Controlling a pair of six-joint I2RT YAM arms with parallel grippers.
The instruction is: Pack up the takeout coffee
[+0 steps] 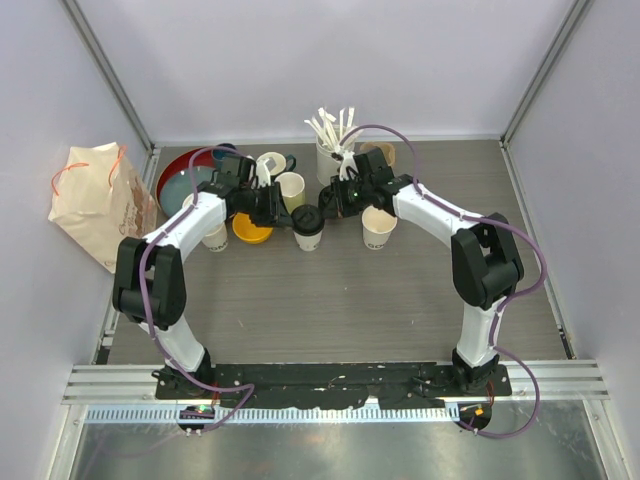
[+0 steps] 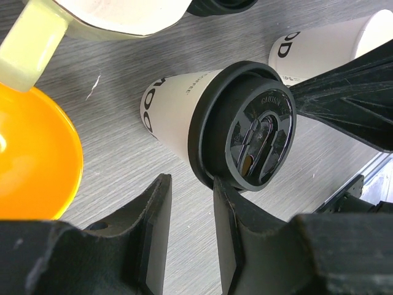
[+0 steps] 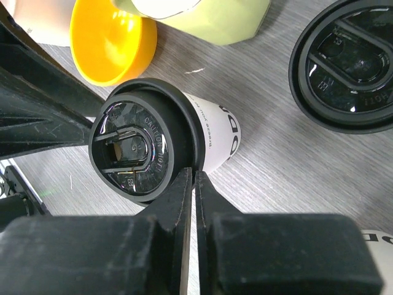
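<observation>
One takeout coffee cup (image 1: 307, 228), white with a black lid, stands mid-table between both grippers. It also shows in the left wrist view (image 2: 184, 104) and in the right wrist view (image 3: 215, 132). My left gripper (image 1: 278, 207) (image 2: 190, 182) is open, its right finger touching the lid's rim. My right gripper (image 1: 331, 204) (image 3: 194, 176) is shut, its tips against the lid's edge from the other side. A second printed cup (image 1: 378, 228) (image 2: 331, 43) stands lidless to the right. A loose black lid (image 3: 347, 61) lies on the table.
An orange bowl (image 1: 251, 229) and a pale yellow mug (image 1: 291, 188) sit close behind the left gripper. A red plate (image 1: 178, 170), a dark mug (image 1: 270, 162), a white cup (image 1: 214, 238) and a holder of white stirrers (image 1: 333, 140) stand at the back. A paper bag (image 1: 95, 200) leans far left.
</observation>
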